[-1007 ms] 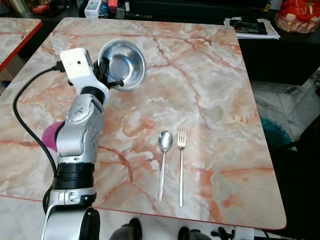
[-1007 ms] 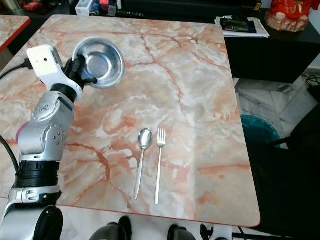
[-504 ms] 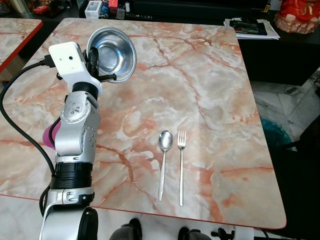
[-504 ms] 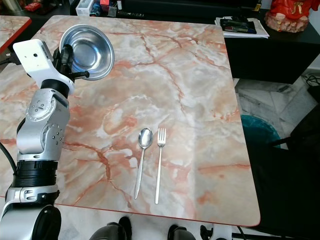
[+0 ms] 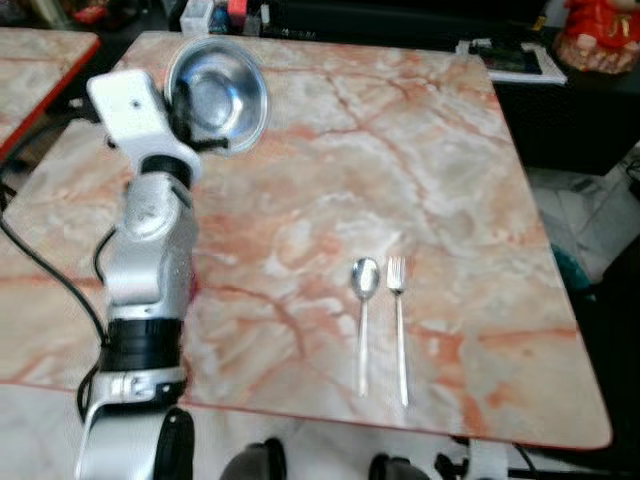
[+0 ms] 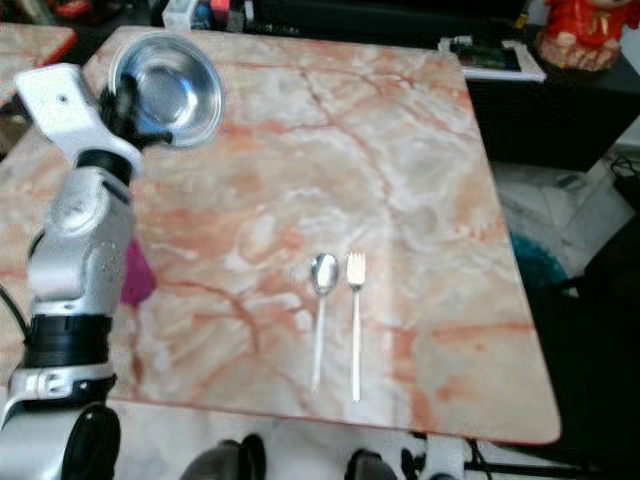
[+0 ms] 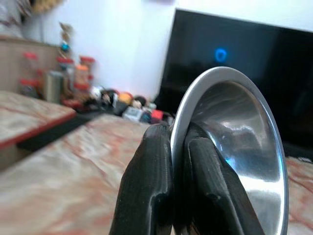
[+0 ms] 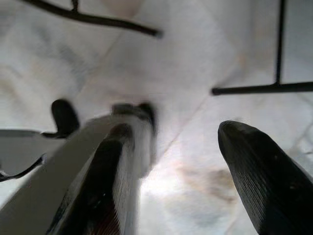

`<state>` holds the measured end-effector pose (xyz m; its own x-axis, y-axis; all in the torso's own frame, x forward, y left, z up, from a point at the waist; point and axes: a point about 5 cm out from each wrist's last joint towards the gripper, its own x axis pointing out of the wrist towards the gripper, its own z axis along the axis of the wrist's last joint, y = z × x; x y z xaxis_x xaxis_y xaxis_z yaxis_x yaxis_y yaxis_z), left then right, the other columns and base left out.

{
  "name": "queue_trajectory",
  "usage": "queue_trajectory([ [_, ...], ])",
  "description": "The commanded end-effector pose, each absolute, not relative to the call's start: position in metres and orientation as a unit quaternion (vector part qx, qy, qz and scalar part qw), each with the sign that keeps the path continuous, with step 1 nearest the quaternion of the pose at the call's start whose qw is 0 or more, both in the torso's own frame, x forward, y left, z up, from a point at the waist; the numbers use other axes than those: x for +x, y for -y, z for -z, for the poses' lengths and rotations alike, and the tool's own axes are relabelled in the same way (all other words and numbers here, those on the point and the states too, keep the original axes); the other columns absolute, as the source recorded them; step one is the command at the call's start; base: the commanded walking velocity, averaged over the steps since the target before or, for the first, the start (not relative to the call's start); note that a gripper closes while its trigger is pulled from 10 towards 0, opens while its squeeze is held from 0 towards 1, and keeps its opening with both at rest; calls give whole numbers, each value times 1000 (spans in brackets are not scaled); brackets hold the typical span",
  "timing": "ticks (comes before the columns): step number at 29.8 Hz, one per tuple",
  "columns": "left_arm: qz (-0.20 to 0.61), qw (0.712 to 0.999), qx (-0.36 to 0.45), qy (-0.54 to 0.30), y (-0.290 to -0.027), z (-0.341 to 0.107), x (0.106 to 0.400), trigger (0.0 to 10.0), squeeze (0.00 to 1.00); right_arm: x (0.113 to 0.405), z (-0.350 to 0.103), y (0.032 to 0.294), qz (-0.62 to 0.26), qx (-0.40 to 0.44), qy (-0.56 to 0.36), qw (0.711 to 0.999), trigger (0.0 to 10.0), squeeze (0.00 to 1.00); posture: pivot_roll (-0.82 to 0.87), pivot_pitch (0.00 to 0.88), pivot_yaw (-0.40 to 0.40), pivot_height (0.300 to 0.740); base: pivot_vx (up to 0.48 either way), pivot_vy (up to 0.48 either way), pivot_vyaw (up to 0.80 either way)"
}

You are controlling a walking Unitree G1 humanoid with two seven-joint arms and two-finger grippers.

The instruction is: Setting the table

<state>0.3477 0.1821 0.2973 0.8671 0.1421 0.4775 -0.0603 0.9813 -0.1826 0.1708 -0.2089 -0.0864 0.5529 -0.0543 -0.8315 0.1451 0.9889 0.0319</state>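
Left gripper (image 7: 172, 161): raised over table's 10 o'clock corner, jaws pinched on rim of steel bowl (image 5: 216, 92), one finger inside, one outside.
Steel bowl: held off table, tipped on edge, hollow facing 3 o'clock; in wrist view rim runs between the two black fingers (image 7: 149, 186).
Pink object (image 6: 135, 275): on table just beside silver left arm, at about 9 o'clock, partly hidden, kind unclear.
Marble table (image 5: 330, 170): orange-veined, red edge.
Spoon (image 5: 363, 310): flat near 5 o'clock, bowl end toward 12, handle toward 6.
Fork (image 5: 398, 315): just beside spoon on its 3 o'clock side, parallel, tines toward 12.
Right gripper (image 8: 171, 161): hanging idle over pale floor, jaws wide apart, holding nothing.
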Motion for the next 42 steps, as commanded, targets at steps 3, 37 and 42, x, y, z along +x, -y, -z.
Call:
queue_trajectory([
  [3,-43,956,-78,281,-177,-311,344,10000,0,159,90,214,66,46,-485,871,10000,0,-20,213,-25,740,0,480,0],
  [37,-94,952,-44,289,-211,-312,339,10000,0,159,90,215,66,47,-481,873,10000,0,-9,211,-27,740,0,480,0],
  [42,-100,953,-41,284,-217,-308,339,10000,0,160,90,214,68,49,-479,874,10000,0,-5,210,-25,740,0,480,0],
])
